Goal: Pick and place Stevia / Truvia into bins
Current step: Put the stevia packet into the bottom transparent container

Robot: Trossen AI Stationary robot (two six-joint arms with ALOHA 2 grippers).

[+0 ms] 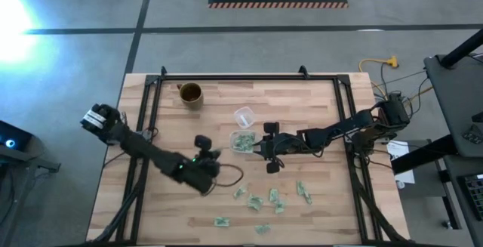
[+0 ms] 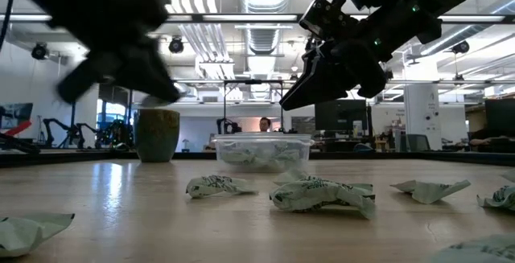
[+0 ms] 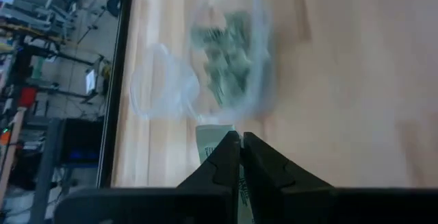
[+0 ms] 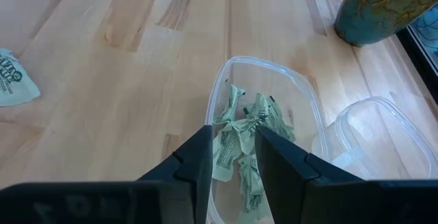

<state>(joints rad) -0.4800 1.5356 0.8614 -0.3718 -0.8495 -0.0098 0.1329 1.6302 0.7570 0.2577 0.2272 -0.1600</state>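
Note:
The clear container (image 1: pixel 241 141) sits mid-table with several pale green Stevia packets (image 4: pixel 243 138) inside. More packets (image 1: pixel 256 200) lie loose on the wood toward the near edge. My right gripper (image 4: pixel 231 157) hangs open just above the container (image 4: pixel 301 107), fingers pointing down into it; packets in it show between the fingers. My left gripper (image 3: pixel 239 148) is to the left of the container (image 3: pixel 233 59), raised off the table (image 2: pixel 165 94), shut on one packet. My left gripper pinches one Stevia packet between its two fingers. The packet's white-and-green end (image 3: pixel 209 136) sticks out beside the fingertips. The fingers slant down toward the table's right, at the container. The packet is lifted clear of the table.
A clear lid lies just beyond the container, and a brown-green mug (image 1: pixel 190 94) near the far left corner. Black rails run along the table's left and right sides. Bare wood lies left of the loose packets.

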